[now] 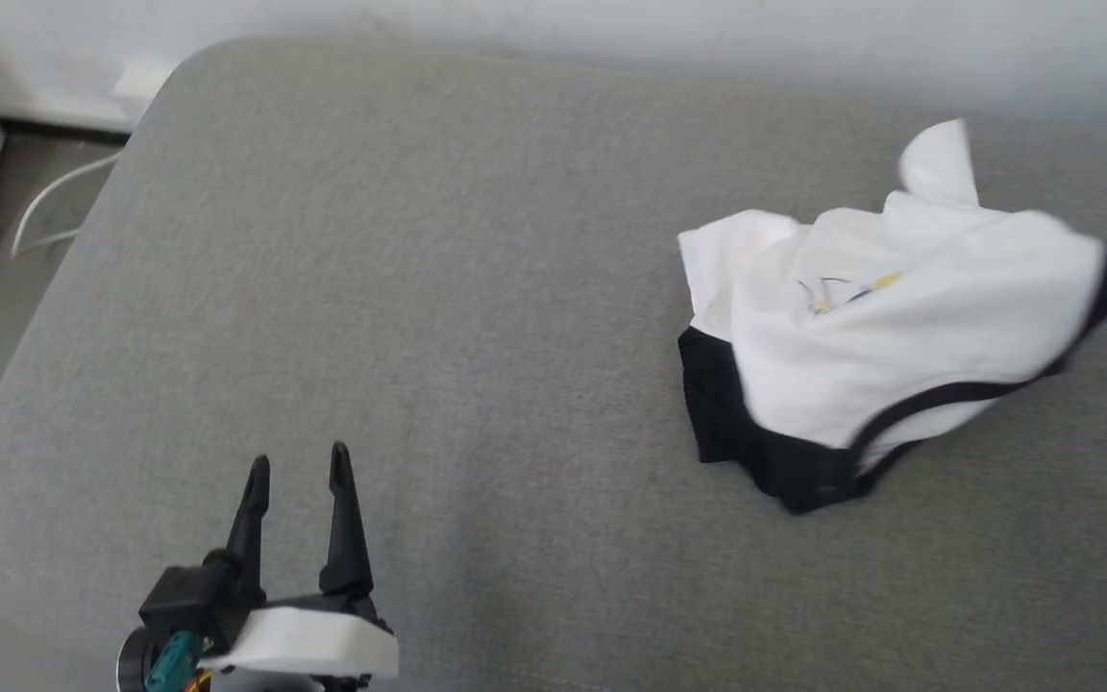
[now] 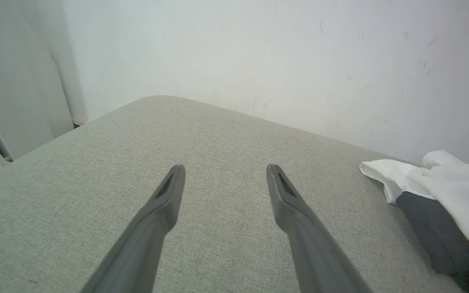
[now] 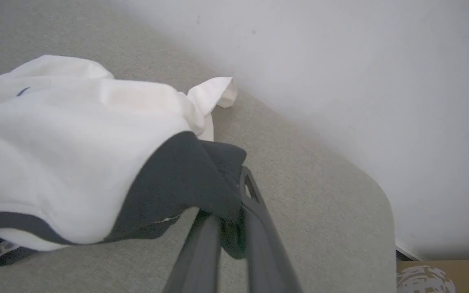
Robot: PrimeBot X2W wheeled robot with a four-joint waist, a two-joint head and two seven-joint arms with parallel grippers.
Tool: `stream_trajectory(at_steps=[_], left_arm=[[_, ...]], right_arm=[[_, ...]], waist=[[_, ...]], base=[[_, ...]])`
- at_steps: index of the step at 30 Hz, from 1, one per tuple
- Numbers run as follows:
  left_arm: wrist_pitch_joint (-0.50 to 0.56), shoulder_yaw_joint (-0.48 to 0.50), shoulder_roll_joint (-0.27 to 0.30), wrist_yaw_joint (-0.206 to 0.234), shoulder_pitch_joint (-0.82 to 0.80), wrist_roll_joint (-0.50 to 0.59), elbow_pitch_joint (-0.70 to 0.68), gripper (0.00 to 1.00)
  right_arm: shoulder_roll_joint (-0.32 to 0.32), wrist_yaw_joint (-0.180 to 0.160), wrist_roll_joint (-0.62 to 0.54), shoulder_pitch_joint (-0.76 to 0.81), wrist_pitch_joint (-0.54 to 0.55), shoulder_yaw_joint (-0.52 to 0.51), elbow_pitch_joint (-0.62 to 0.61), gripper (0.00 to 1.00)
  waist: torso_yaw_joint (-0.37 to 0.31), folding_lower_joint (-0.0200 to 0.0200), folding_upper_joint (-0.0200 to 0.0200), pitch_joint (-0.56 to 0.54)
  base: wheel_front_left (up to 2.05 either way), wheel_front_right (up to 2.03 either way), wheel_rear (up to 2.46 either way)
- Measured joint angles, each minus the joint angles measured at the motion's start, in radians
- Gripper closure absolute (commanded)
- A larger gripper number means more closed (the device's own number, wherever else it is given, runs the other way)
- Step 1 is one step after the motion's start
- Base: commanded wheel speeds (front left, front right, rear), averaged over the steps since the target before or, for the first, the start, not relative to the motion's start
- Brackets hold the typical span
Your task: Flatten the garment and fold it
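Closest to the lens, the right hand (image 3: 234, 203) is clamped on a black sleeve (image 3: 185, 175) of the garment (image 3: 75, 162), its two fingers (image 3: 259, 228) pressed together with dark cloth bunched between them. From that grip the white body spreads away in a loose, rumpled heap on the grey cushion (image 3: 320, 195), one white corner curled up near the wall (image 3: 340, 61).

From the head view the garment (image 1: 899, 327) lies at the right side of the cushion, the other black sleeve tucked under its near edge and the small chest print creased. The left hand (image 1: 299, 457) hovers well apart from it over bare cushion, fingers spread and empty.

By my reading the task has barely started: one sleeve is taken, nothing is flattened, and no fold is made. Spreading the body flat, drawing out both sleeves and all the folding are left.
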Motion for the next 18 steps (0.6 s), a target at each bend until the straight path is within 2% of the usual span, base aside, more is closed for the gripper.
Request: stream_trajectory(at_steps=[3,7,11,16,17,18], left_arm=[[0.0,0.007,0.0,0.0,0.019,0.003,0.002,0.0],[0.0,0.009,0.0,0.0,0.033,0.005,0.003,0.0],[0.0,0.008,0.0,-0.005,0.033,0.011,0.003,0.0],[0.0,0.012,0.0,-0.022,0.033,0.03,0.013,0.0],[0.0,0.012,0.0,-0.024,0.033,0.033,0.015,0.0],[0.0,0.013,0.0,-0.028,0.033,0.034,0.017,0.0]], right_arm=[[-0.015,0.0,-0.021,0.061,0.046,-0.106,-0.056,1.0],[0.016,0.0,-0.041,0.251,0.107,-0.266,-0.081,1.0],[0.136,0.0,-0.062,0.452,0.143,-0.395,-0.113,1.0],[0.271,0.0,-0.104,0.573,0.107,-0.443,-0.12,1.0],[0.295,0.0,-0.114,0.575,0.082,-0.444,-0.119,0.63],[0.312,0.0,-0.129,0.574,0.056,-0.442,-0.115,0.15]], waist=[[-0.027,-0.0001,0.0,-0.024],[-0.058,-0.0001,0.0,-0.051],[-0.072,-0.0003,0.0,-0.065],[-0.071,-0.0002,0.0,-0.05],[-0.072,-0.0002,0.0,-0.047],[-0.074,-0.0002,0.0,-0.045]], base=[[0.0,0.0,0.0],[0.0,0.0,0.0],[0.0,0.0,0.0],[0.0,0.0,0.0],[0.0,0.0,0.0],[0.0,0.0,0.0]])
